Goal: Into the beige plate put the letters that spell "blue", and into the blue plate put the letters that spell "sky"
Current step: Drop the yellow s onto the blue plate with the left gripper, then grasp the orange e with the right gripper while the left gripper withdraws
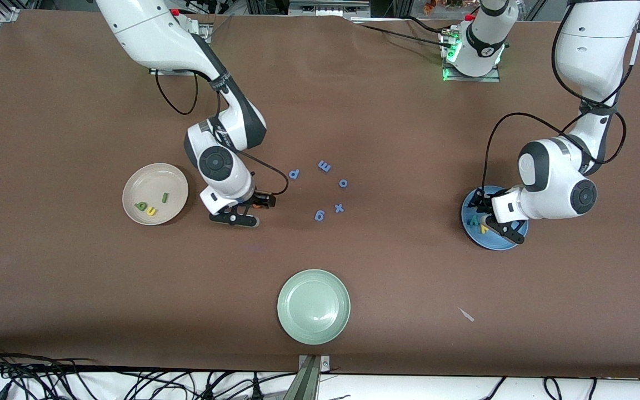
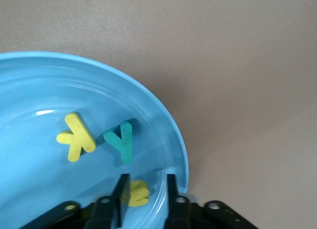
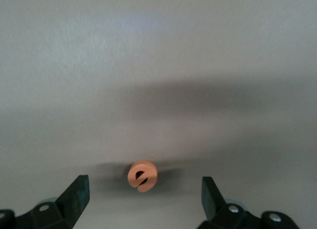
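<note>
While left claw (image 2: pixel 144 192) part-open over yellow "s" (image 2: pixel 136 193), right claw (image 3: pixel 143 189) wide around orange "e" (image 3: pixel 142 176).

Brown table (image 1: pixel 386 111): beige plate (image 1: pixel 177 189) mid-frame toward right arm's end; blue plate (image 1: pixel 470 229) toward left arm's end; pale green plate (image 1: pixel 313 328) lower centre; blue letters (image 1: pixel 324 166) centre; orange "e" (image 3: pixel 142 176).

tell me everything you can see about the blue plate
The blue plate is round, shallow and glossy, plastic by its look, with a raised rim. It sits flat on the brown table toward the left arm's end. Inside lie three small foam letters: a yellow k, a teal y and a yellow s. The left gripper is low over the plate, its fingers slightly apart on either side of the s. Whether they touch it or the plate is unclear.
</note>
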Controlling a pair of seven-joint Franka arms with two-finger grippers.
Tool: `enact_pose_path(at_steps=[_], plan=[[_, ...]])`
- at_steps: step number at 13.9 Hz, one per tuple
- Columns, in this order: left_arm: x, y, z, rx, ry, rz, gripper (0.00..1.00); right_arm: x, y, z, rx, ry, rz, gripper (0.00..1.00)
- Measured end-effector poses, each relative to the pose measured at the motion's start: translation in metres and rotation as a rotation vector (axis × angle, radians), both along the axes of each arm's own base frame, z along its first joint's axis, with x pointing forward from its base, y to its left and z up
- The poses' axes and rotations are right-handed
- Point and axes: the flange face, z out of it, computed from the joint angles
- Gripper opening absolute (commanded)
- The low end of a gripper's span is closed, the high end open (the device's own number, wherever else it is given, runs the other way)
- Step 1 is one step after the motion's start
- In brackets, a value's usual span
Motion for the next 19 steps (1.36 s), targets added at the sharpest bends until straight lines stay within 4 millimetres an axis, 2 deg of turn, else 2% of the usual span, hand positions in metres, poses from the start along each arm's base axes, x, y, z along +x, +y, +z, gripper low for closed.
enact_pose_path(at_steps=[2,3,4,6,7,8,10,12,14,16,17,19], plan=[[-0.001,-0.006,0.007,-0.004,-0.008,-0.008,1.00,-0.003,0.002,-0.008,-0.006,0.010,0.002,0.99],[-0.003,-0.009,0.017,-0.007,-0.020,-0.012,1.00,-0.003,0.001,-0.010,-0.007,0.012,0.001,0.94],[-0.003,-0.010,0.037,-0.012,-0.048,-0.014,1.00,-0.004,0.001,-0.012,-0.009,0.014,0.001,0.86],[-0.005,-0.010,0.102,-0.027,-0.146,-0.010,1.00,-0.004,0.001,-0.016,-0.012,0.020,0.001,0.63],[-0.007,-0.009,0.144,-0.033,-0.210,-0.017,1.00,-0.005,0.000,-0.018,-0.013,0.022,0.001,0.49],[-0.014,-0.011,0.186,-0.026,-0.260,-0.046,1.00,-0.005,0.001,-0.018,-0.012,0.022,0.000,0.41],[-0.039,-0.019,0.263,0.009,-0.311,-0.098,1.00,-0.003,0.002,-0.013,-0.008,0.015,0.000,0.27],[-0.069,-0.024,0.323,0.053,-0.324,-0.112,1.00,-0.002,0.004,-0.010,-0.002,0.011,-0.001,0.14],[-0.092,-0.026,0.369,0.082,-0.301,-0.128,1.00,-0.001,0.004,-0.010,-0.002,0.011,-0.001,0.10],[-0.102,-0.023,0.408,0.116,-0.260,-0.120,1.00,0.000,0.003,-0.009,-0.001,0.008,-0.003,0.10],[-0.106,-0.022,0.423,0.133,-0.243,-0.099,1.00,0.004,0.001,-0.006,-0.001,0.003,-0.004,0.10],[-0.107,-0.025,0.438,0.148,-0.211,-0.039,1.00,0.014,-0.009,0.008,-0.010,0.012,0.017,0.10]])
